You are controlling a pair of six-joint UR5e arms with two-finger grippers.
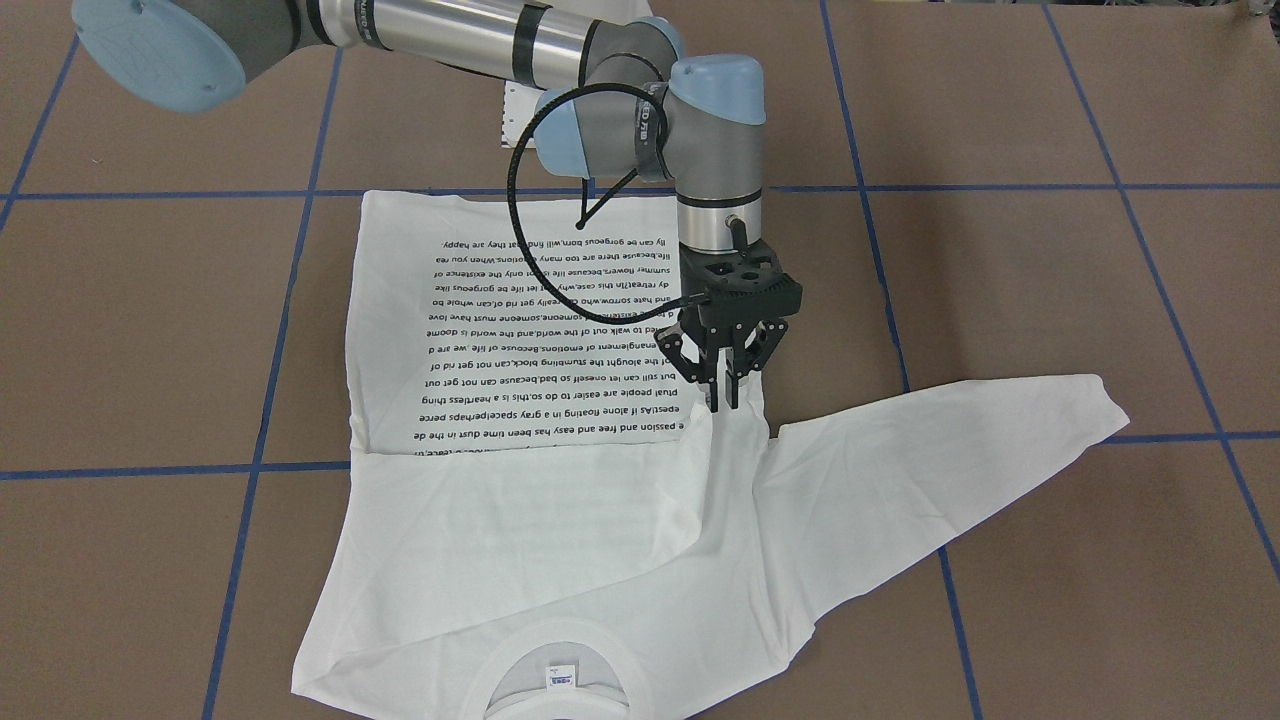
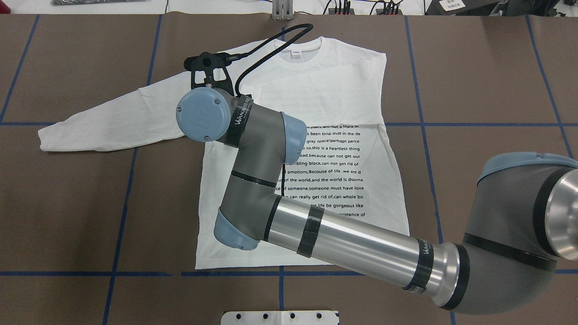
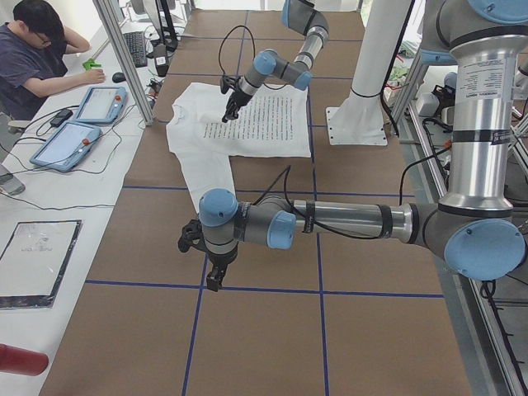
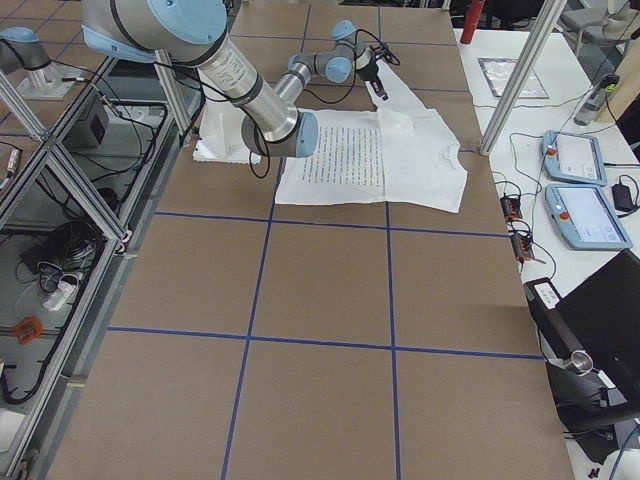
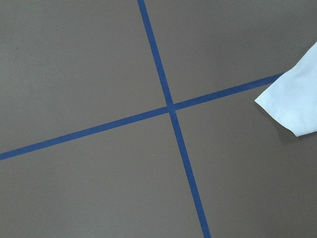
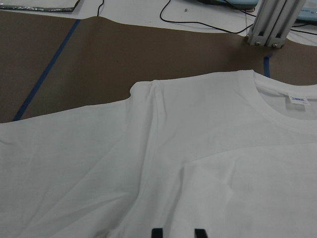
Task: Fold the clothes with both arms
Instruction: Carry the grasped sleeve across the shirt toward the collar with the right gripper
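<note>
- Fingers of the right gripper are pointing down at a slant and standing a little apart, with their tips at the cloth. Whether any fabric is caught between them cannot be told.
- Directly beneath them the white T-shirt is lying printed side up, with a fold raised to their tips. This is where the outstretched sleeve is joining the body.
- That sleeve is running away from the fingers toward the robot's left. The collar is lying beyond them, and the lines of text are on the robot's side of them.
- Well apart from them, the left gripper is hovering over bare bench, near the cuff. Whether its fingers are apart or together cannot be told.
- Judgement: the opposite sleeve appears already folded in, so the step in hand is letting go of its end.
- The next move is calling for opening the fingers here and moving them away, then a hold at the other cuff and carrying the outstretched sleeve across the body.
</note>
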